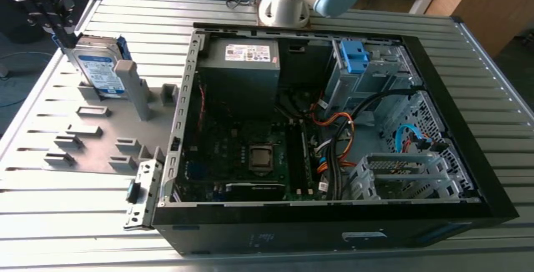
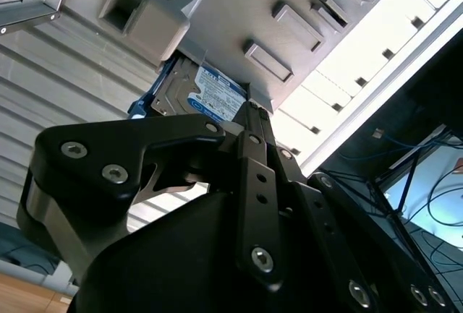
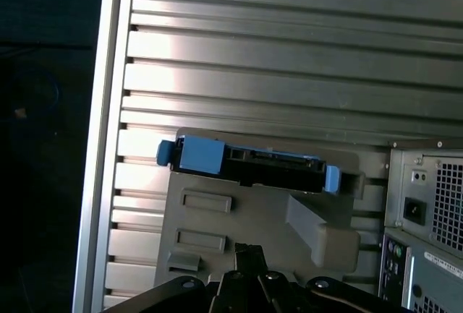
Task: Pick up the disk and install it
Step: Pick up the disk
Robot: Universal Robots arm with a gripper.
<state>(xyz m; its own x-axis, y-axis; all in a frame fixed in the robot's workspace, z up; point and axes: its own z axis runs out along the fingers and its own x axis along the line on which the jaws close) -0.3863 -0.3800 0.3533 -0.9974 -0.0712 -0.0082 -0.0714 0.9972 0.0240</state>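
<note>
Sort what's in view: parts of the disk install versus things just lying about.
Job: disk, upright in its grey holder; tool at its top edge; open computer case.
Lying about: power supply; bare blue bracket; orange cables; slatted table.

We see a table point(image 1: 75, 247) with an open computer case point(image 1: 334, 237) lying on it, at the exterior view's right. At the exterior view's left, just beside the case, a flat holder point(image 1: 92, 144) lies on the table. The disk point(image 1: 99, 69) stands on its edge at the holder's far end, with a post point(image 1: 134, 87) of the holder just beside it. The gripper point(image 1: 62, 34) hangs by the disk's far top corner. Inside the case, a power box point(image 1: 242, 65) sits in the far corner nearest the holder. The arm's base point(image 1: 284, 6) stands behind the case.
</note>
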